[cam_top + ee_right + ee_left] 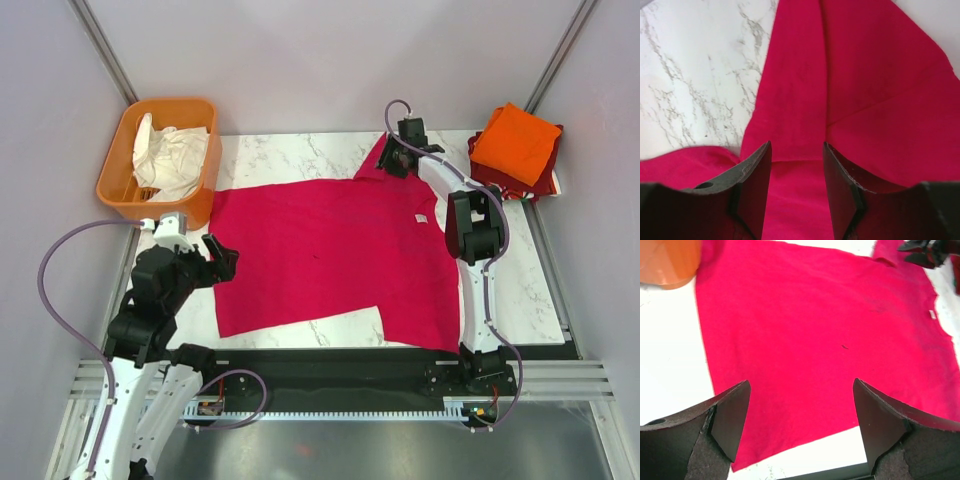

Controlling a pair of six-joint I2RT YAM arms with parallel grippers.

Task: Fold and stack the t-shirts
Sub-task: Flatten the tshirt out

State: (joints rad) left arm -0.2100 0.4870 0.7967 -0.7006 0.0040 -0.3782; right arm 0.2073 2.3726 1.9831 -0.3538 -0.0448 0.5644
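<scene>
The magenta-pink t-shirt (330, 250) lies spread flat on the marble table (290, 155), and it fills the left wrist view (815, 325). My left gripper (222, 262) (800, 390) hovers wide open over the shirt's left hem edge with nothing between its fingers. My right gripper (392, 158) (796, 150) is at the far sleeve (790, 85), its jaws partly apart astride the creased pink fabric. A folded bright orange t-shirt (515, 143) rests on a folded dark red one (545, 180) at the back right.
An orange plastic basket (125, 165) (667, 262) holding white cloth (172, 160) stands at the back left, close to the shirt's corner. Bare marble (695, 75) shows beside the sleeve. A black rail (330, 365) runs along the near table edge.
</scene>
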